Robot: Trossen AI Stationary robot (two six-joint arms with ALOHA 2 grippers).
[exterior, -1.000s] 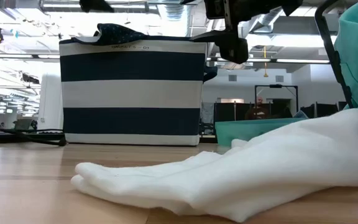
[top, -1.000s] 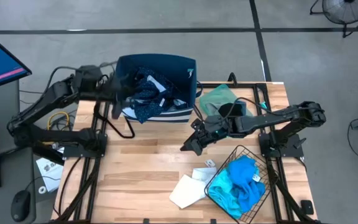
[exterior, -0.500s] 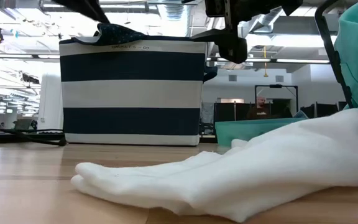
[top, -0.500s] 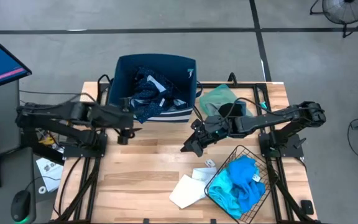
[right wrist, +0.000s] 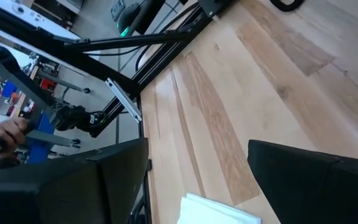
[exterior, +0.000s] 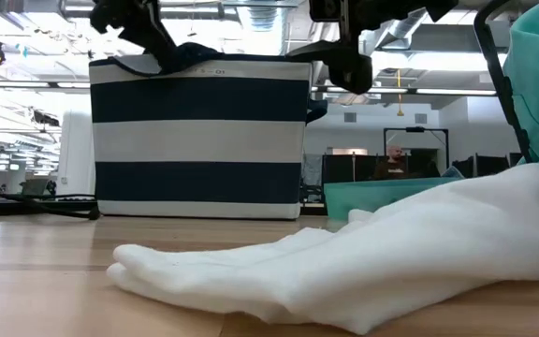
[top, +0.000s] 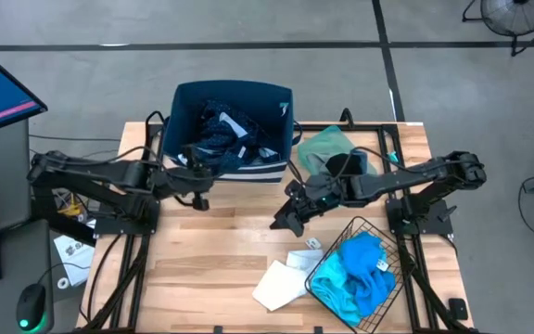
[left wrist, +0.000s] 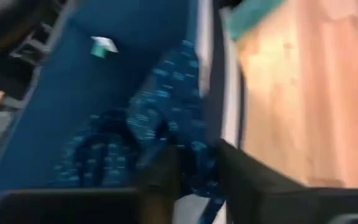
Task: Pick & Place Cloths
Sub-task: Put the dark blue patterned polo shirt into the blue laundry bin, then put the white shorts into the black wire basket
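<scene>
Wood-slat table [top: 211, 250] on a black frame, grey floor around it, a monitor off the left corner.

Overhead shows the whole layout: striped navy bin [top: 233, 130] at the back, navy dotted cloth [top: 219, 139] heaped inside it, a green cloth [top: 323, 144] just right of the bin, white cloth [top: 281, 278] flat near the front edge, turquoise cloth [top: 355, 269] bundled in the wire basket [top: 364, 232] at front right.

Low view gets the bin's striped wall [exterior: 199, 140], the white cloth [exterior: 363, 257] filling the foreground, and both grippers up top. A person sits far back in the room.

Left wrist view looks straight into the bin: dotted cloth [left wrist: 166, 112] draped against the inner wall, close ahead of the fingers.

Left gripper [top: 196, 181] sits at the bin's front-left corner, arm stretched low across the table's left side. Fingers read as parted, nothing held.

Right gripper [top: 290, 215] hovers over bare table mid-centre, arm reaching in from the right, passing over the green cloth. Right wrist view shows wide-spread fingers, empty, with the white cloth's corner [right wrist: 222, 211] between them below.
</scene>
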